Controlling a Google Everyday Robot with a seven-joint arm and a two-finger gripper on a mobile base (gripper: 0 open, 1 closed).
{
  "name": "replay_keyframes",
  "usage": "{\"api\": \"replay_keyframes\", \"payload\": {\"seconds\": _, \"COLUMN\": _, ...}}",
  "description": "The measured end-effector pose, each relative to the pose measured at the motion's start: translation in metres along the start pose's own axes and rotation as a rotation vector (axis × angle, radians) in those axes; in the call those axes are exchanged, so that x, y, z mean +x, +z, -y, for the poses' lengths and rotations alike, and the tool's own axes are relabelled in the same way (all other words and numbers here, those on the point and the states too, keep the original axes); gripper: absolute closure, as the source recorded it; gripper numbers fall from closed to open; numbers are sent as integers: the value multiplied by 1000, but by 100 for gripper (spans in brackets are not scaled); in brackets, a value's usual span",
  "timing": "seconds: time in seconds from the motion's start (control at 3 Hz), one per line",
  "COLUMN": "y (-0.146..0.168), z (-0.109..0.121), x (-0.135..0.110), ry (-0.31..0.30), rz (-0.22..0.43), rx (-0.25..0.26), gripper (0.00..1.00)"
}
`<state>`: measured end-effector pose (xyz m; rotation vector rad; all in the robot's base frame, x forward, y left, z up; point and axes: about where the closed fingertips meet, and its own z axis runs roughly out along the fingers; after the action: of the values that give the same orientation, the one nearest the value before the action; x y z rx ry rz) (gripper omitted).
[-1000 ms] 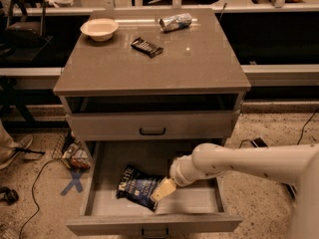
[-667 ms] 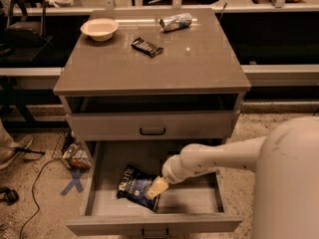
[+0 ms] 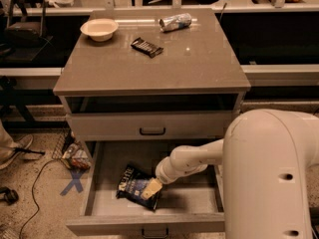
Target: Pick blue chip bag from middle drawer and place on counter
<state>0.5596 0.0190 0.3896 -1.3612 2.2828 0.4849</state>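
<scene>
The blue chip bag (image 3: 132,184) lies flat in the open drawer (image 3: 149,223), towards its left front. My gripper (image 3: 151,188) reaches down into the drawer from the right and its pale fingers rest on the right end of the bag. The white arm (image 3: 199,158) runs back to a large white shoulder at the lower right. The grey-brown counter (image 3: 154,68) tops the cabinet above.
On the counter stand a pale bowl (image 3: 99,29), a flat black wrapper (image 3: 147,47) and a silvery-blue can (image 3: 175,22) lying on its side. A shut drawer (image 3: 152,128) sits above the open one. Cables, clutter and a blue X mark (image 3: 74,182) lie on the floor at left.
My gripper has lowered at the chip bag's right end. The arm's shoulder has swung in and now fills the lower right of the view.
</scene>
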Motion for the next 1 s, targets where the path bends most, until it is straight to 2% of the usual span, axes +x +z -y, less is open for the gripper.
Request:
{"api": "replay_keyframes", "payload": {"seconds": 0.33, "y": 15, "z": -4, "x": -1, "ry": -10, "rz": -2, "rx": -19, "gripper": 18}}
{"api": "replay_keyframes", "payload": {"seconds": 1.0, "y": 18, "z": -10, "x": 2, "ry": -9, "rz": 5, "rx": -29, "gripper": 65}}
